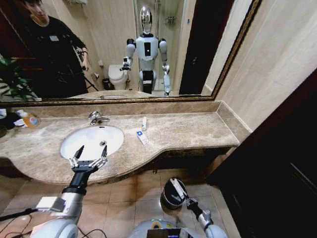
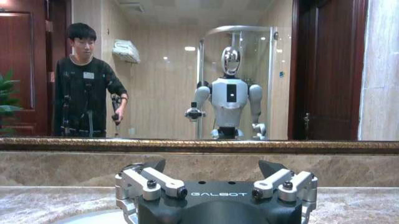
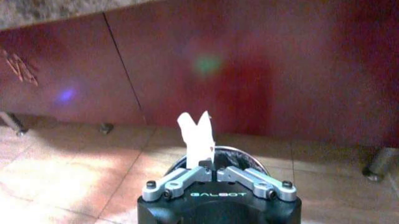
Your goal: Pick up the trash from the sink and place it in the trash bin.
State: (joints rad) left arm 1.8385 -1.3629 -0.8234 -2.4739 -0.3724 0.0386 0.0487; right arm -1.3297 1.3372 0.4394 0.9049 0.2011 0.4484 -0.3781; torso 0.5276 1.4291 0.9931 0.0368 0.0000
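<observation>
The left hand (image 1: 89, 155) hovers over the near edge of the sink (image 1: 74, 148), and its 2 fingers are spread wide with nothing between them. In the left wrist view the same hand (image 2: 212, 169) points toward the mirror (image 2: 187, 70), with the marble backsplash behind it and its 2 dark fingertips (image 2: 270, 168) well apart.

The sink is a white oval basin set in the beige marble table (image 1: 188, 131), with a chrome faucet (image 1: 96, 118) at its far side. I can see only the drain in the basin. On the table, to the right of the sink, lie 2 pieces of trash: a flat white packet with blue marks (image 1: 142, 136) and, just beyond it, a small white tube (image 1: 144, 123). An orange-labelled bottle (image 1: 29, 119) stands at the far left of the table.

The right hand (image 1: 185, 195) is low, below the table edge, directly above the trash bin (image 1: 168, 199), which stands on the tiled floor. In the right wrist view this hand (image 3: 201, 140) is closed narrow on a white piece of trash (image 3: 197, 133), which sticks out past the fingers above the dark rim of the trash bin (image 3: 246, 156).
</observation>
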